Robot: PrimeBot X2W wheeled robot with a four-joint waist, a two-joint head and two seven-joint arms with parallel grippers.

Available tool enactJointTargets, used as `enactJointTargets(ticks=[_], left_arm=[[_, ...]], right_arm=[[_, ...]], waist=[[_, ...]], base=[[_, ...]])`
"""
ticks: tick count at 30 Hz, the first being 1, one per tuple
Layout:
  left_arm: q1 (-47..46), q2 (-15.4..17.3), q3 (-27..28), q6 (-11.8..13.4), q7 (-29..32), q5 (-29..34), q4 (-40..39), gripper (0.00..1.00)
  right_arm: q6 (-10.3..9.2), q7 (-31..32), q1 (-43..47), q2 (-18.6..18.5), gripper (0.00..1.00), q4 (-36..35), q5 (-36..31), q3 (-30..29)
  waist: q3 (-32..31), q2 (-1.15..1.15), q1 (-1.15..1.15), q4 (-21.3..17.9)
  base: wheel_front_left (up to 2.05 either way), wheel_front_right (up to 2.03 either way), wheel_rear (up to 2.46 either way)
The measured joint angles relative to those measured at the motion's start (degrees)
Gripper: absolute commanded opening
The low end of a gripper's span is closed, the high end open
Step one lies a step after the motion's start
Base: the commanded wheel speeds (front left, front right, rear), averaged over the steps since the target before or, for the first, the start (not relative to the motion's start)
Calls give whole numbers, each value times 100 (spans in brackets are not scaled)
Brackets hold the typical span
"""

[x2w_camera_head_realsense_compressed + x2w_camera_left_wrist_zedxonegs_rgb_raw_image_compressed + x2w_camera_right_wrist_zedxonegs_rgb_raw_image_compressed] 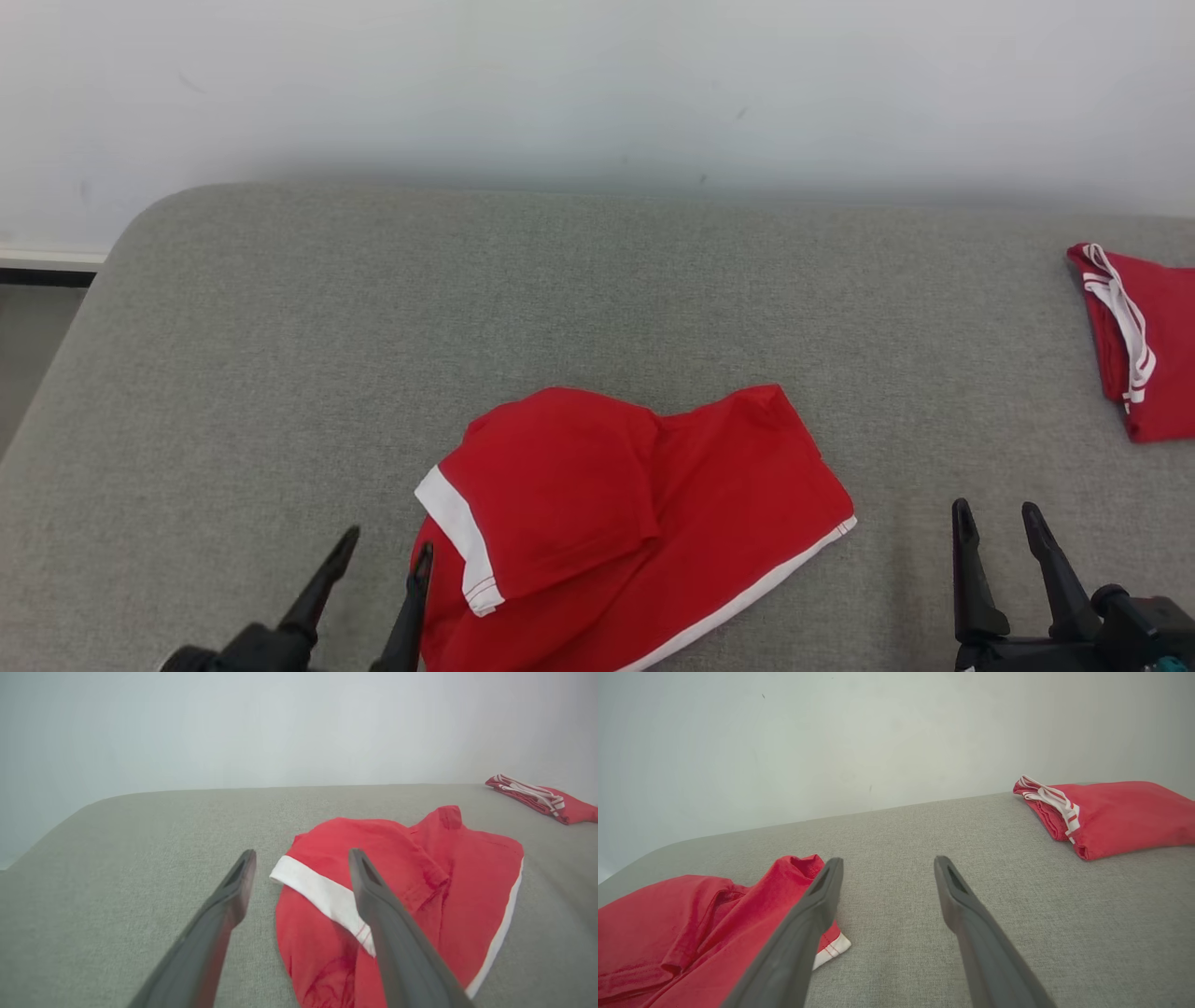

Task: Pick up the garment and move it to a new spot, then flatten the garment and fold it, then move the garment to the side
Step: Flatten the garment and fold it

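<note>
A red garment (644,523) with white trim lies crumpled on the grey padded table (280,373), near the front centre. One part is flopped over, showing a white band at its left. My left gripper (385,546) is open at the garment's left edge, its right finger (415,597) above the cloth, nothing held. In the left wrist view the garment (420,896) spreads ahead and to the right of the open left gripper (302,856). My right gripper (997,515) stands open to the right of the garment, apart from it. The right wrist view shows the garment (691,933) at lower left beside the open right gripper (887,863).
A second red garment (1144,336) with white stripes lies folded at the table's far right edge, also seen as a folded pile (1111,812) in the right wrist view. A pale wall (597,84) runs behind the table. The table's left corner is rounded.
</note>
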Motion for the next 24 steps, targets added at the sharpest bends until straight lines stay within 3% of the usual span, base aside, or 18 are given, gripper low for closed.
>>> enactJointTargets(ticks=[9, 16, 24], left_arm=[[-855, 16, -170, -167, 263, 15, 622, 100], [-615, -14, -444, -179, 376, 46, 731, 100], [-330, 140, -555, -88, 672, 92, 723, 100]], right_arm=[[0, -4, -86, -55, 100, 96, 36, -16], [0, -22, -19, -53, 100, 113, 49, -147], [0, -29, -36, -34, 100, 92, 40, -126]], waist=[[76, 0, 0, -380], [148, 0, 0, -653], [116, 0, 0, -606]], base=[[0, 0, 0], [0, 0, 0], [0, 0, 0]])
